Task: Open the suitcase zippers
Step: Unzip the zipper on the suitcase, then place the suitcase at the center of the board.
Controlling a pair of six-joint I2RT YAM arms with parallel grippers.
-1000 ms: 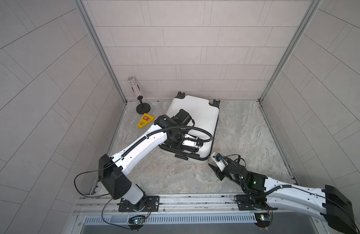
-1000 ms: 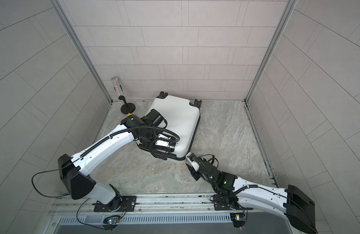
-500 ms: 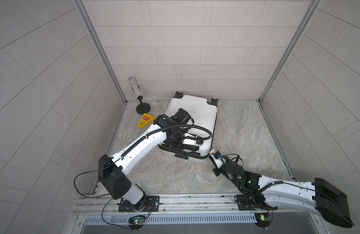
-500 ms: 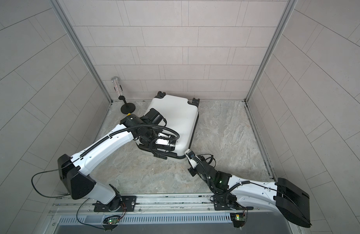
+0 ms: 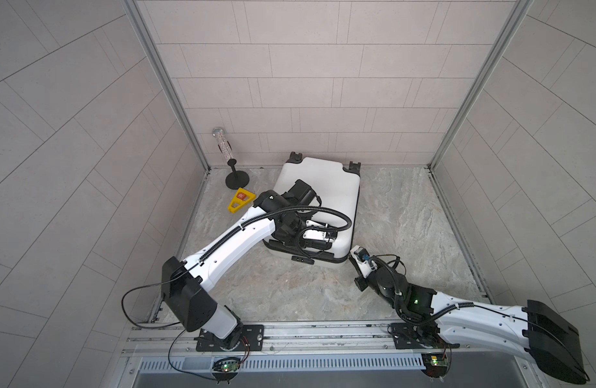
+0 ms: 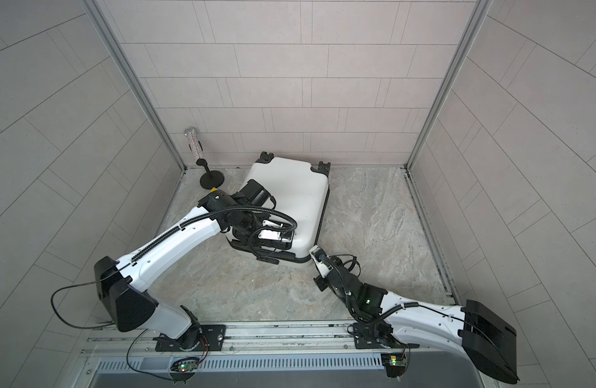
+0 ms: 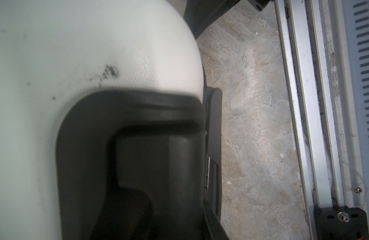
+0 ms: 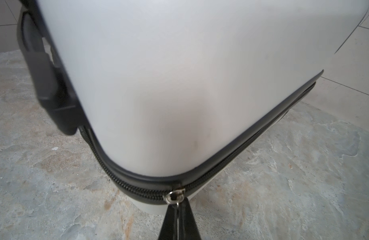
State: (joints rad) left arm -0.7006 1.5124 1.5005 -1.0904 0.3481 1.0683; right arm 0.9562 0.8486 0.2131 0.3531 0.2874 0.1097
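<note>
Two tools: right tool [image 8: 177,207] pinches the zipper pull [image 8: 173,197] at the near right corner of the suitcase [image 5: 327,188]; left tool [image 5: 328,235] sits over its near end, width impossible to tell.

My left arm [image 5: 236,242] stretched forward, left gripper [image 5: 332,235] angled down, gap unclear. Right arm [image 5: 458,312] low, right gripper [image 8: 177,205] pinched shut.

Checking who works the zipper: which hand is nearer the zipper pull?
Right. The right hand is shut on the zipper pull at the near corner of the suitcase; the left hand sits on top of the suitcase, away from the pull.
</note>
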